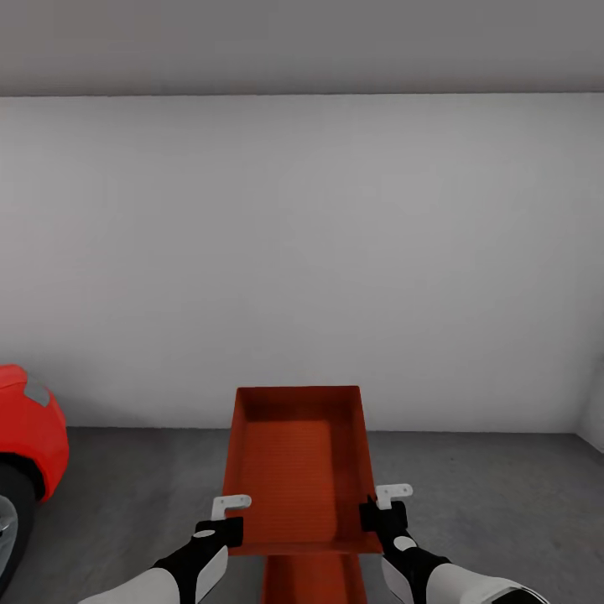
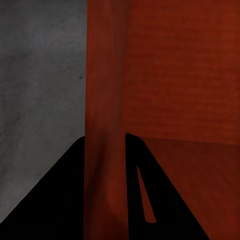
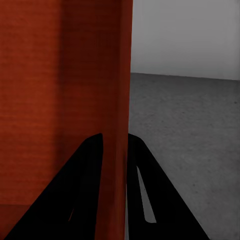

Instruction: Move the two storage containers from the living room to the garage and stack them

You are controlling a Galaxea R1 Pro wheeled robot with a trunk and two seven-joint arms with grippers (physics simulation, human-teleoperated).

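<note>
In the head view an orange-red open-top storage container (image 1: 298,470) hangs level in front of me, over the dark grey concrete floor (image 1: 143,478). My left gripper (image 1: 226,527) is shut on its left wall and my right gripper (image 1: 376,513) on its right wall. Just beneath it, at the picture's lower edge, part of the second container (image 1: 315,580) shows. The left wrist view has the left gripper (image 2: 105,137) pinching the red wall (image 2: 102,90) between its black fingers. The right wrist view has the right gripper (image 3: 115,135) doing the same on the other wall (image 3: 120,75).
A red car (image 1: 29,445) with its dark wheel stands at the left edge, on the garage floor. A bare white wall (image 1: 302,252) closes the room straight ahead under a grey ceiling. Grey concrete stretches to both sides of the containers.
</note>
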